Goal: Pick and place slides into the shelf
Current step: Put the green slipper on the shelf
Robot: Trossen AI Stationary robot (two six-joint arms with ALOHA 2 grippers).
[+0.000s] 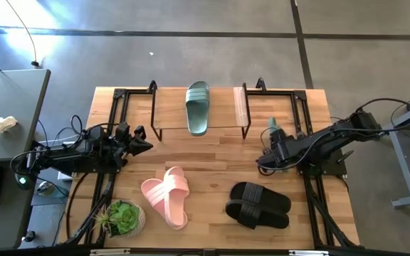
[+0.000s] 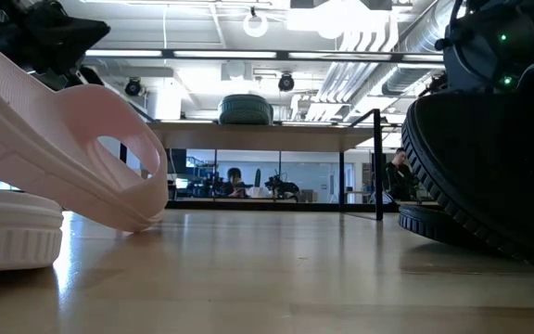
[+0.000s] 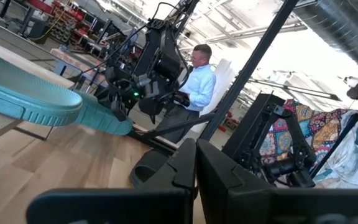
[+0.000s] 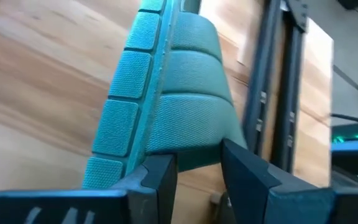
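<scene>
We begin at the left hand (image 1: 142, 140). It waits high over the surface (image 1: 212, 171), off the left end of the shelf (image 1: 199, 107), and carries nothing; in its wrist view the fingers sit close together, so we read them as together. Ahead of it and toward the front edge lies the pink pair (image 1: 168, 196), one slide propped across the other. A potted plant (image 1: 123, 217) stands just beside that pair, so any reach for it from the left hand risks brushing the pot.

On the shelf plank, one green slide (image 1: 198, 107) already lies lengthwise near the middle.

The right hand (image 1: 272, 135) is clamped on the second green slide (image 4: 166, 93), just off the right end of the shelf. We see the fingers pinching only a thin edge of it in the wrist view, with most of the slide hanging beyond the grip. We judge three hazards:

- The slide may pivot or slip out of so narrow a grip.
- The right wire frame (image 1: 299, 107) stands between the hand and the plank; the slide may snag on it.
- A low approach may push the placed slide off the plank.

The black pair (image 1: 258, 205) lies stacked on the front side of the right hand, clear of its path.
</scene>
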